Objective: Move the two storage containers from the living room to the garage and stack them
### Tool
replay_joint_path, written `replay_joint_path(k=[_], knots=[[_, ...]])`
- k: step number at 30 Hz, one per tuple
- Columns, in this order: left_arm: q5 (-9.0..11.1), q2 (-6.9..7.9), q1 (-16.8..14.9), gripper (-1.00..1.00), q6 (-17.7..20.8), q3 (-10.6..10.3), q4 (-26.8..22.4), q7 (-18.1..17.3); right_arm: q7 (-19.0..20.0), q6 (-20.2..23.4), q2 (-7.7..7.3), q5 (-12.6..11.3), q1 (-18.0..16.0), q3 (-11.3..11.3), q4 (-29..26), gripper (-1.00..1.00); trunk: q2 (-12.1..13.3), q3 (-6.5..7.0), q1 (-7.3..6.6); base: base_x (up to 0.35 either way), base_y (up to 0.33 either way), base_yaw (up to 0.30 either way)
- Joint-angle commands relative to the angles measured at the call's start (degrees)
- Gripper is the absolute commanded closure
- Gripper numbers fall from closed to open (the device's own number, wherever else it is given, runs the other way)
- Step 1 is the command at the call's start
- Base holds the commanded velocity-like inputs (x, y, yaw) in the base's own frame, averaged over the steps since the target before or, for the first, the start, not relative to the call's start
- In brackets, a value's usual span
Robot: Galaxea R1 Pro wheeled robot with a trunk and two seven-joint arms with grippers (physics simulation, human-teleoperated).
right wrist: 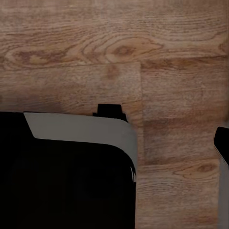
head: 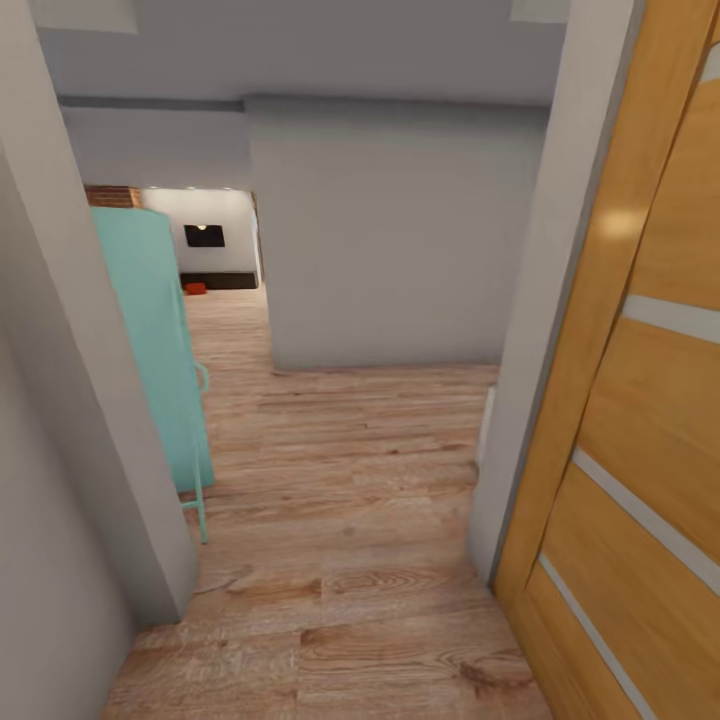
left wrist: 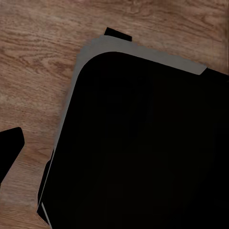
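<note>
En route through a narrow hallway, heading for the living room (head: 215, 240) glimpsed far off at 11 o'clock.

Left to right in the head view: grey wall edge (head: 60, 420) close at 9 o'clock; a turquoise ironing board, folded upright, just beyond it; then the open passage, with a small red-orange object (head: 196, 288) on the far floor at 11 o'clock, likely one of the storage containers, too small to confirm. Black wall TV (head: 204, 236) above it, brick corner (head: 112, 196) beside. A grey partition wall (head: 390, 240) fills 12 to 1 o'clock. Orange-brown door (head: 640, 400) stands open at 3 o'clock.

Step in hand, by my judgement: steer left of the partition, keep the base clear of ironing board and door jamb; the gap is tight.

Surface: light wood-plank flooring (head: 340, 520), level and dry.

Wrist views look down on the robot's dark base (left wrist: 143, 143) over planks. Grippers: cannot tell how open; nothing seen held.
</note>
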Motion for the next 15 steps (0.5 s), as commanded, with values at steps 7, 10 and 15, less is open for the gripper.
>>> replay_joint_path(k=[7, 10, 15], knots=[[0.2, -0.01, 0.0, -1.00, 0.1, 0.2, -0.1, 0.1, -0.4, -0.2, 0.11, -0.6, -0.1, 0.4, 0.2, -1.00, 0.0, -0.05, 0.03, 0.328, 0.000, 0.000], [0.2, -0.01, 0.0, -1.00, -0.1, 0.3, -0.2, 0.1, -0.3, -0.2, 0.03, -0.6, -0.1, 0.4, 0.2, -1.00, 0.0, -0.05, 0.03, 0.328, 0.000, 0.000], [0.1, -0.09, 0.0, -1.00, -0.7, 0.3, -0.1, 0.1, -0.4, 0.2, 0.00, -0.7, -0.1, 0.4, 0.2, -1.00, 0.0, -0.05, 0.03, 0.328, 0.000, 0.000]])
